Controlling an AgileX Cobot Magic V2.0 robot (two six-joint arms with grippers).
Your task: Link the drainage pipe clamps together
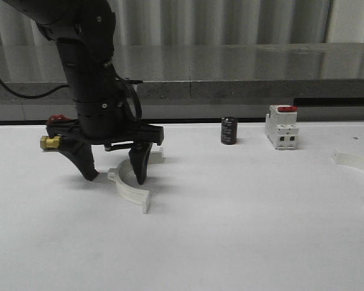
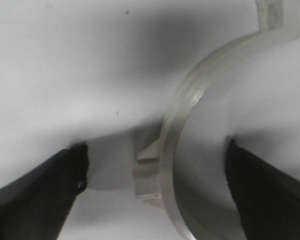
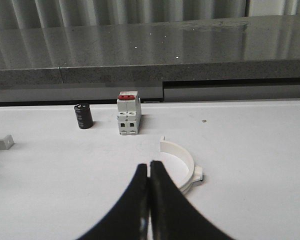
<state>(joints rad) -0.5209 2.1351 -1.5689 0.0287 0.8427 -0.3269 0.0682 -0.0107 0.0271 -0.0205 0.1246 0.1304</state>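
1. Two white clamp halves lie well apart on a white table. From the front, the left half-ring sits at about nine o'clock from the table's middle; the right half-ring sits at about three o'clock, near the table's edge and partly cut off.

2. Between them, toward twelve o'clock, stand a small black cylinder and a white boxy breaker with a red switch. Neither belongs to the task.

3. The left gripper is low over the left half-ring with its jaws spread wide. One finger is outside the arc and the other inside it. In the left wrist view the band runs between the two dark fingertips, and neither is seen to touch it.

4. The right gripper has its jaws pressed together, holding nothing. In the right wrist view the right half-ring lies just beyond the tips, at about one o'clock from them.

5. Handling, as a judgement: each half looks like thin, rigid moulded plastic, light and smooth. It would likely slide on the table if nudged, and could twist in a loose pinch.

6. The best hold seems to be across the band at mid-arc, beside the outer lug, leaving the end tabs free to mate.
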